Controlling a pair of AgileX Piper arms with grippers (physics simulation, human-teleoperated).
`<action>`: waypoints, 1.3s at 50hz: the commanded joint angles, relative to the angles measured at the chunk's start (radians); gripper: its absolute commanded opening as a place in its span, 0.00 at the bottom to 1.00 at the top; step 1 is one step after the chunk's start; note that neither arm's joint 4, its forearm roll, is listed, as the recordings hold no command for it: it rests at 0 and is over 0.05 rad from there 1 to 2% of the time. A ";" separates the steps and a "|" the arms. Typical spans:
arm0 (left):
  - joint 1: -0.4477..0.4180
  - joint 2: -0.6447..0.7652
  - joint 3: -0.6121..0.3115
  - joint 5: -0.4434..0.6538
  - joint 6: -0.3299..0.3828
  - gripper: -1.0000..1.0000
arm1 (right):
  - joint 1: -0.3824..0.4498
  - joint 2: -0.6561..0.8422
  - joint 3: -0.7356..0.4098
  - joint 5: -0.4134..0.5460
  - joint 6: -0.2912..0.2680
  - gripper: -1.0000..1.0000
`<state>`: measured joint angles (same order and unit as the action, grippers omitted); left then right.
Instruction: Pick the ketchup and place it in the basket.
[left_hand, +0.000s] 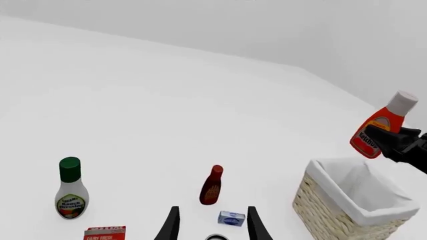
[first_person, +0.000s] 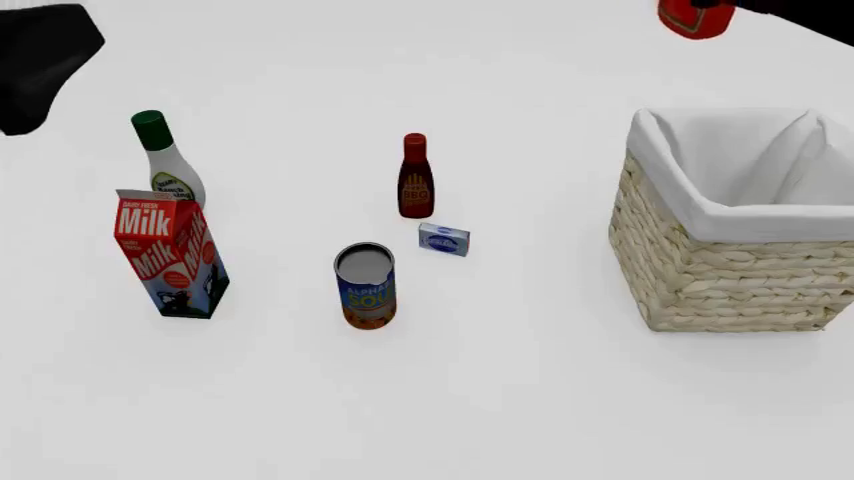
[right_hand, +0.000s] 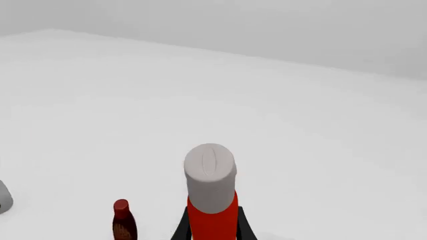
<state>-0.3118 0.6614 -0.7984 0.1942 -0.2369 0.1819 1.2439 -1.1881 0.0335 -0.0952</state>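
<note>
From the left wrist, the left gripper (left_hand: 212, 225) stands spread and empty; the right gripper (left_hand: 392, 140) pinches the tilted ketchup (left_hand: 379, 129) aloft above the basket (left_hand: 347, 205). From the front, the ketchup (first_person: 691, 17) hangs beyond the basket (first_person: 721, 270). From the right wrist, black fingers (right_hand: 183, 226) clamp the bottle.

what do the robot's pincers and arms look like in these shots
Both are plain matte black, with no cables, markings or sleeves visible. The left pincer shows two slim, tapering, pointed fingers. The right pincer looks blockier and angular in the left wrist view. The front view shows only dark, blurred arm shapes at its top corners.
</note>
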 joint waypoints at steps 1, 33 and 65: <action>0.006 -0.002 0.027 -0.035 -0.005 1.00 | -0.099 0.003 0.016 -0.006 0.032 0.00; -0.017 0.033 0.015 -0.062 -0.013 1.00 | -0.266 0.094 0.093 -0.059 0.024 0.00; -0.026 0.062 0.009 -0.077 -0.018 1.00 | -0.343 0.223 0.160 -0.188 0.020 0.00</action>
<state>-0.3359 0.7165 -0.7888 0.1220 -0.2536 -0.1366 1.4319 -1.0391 -0.1185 -0.0891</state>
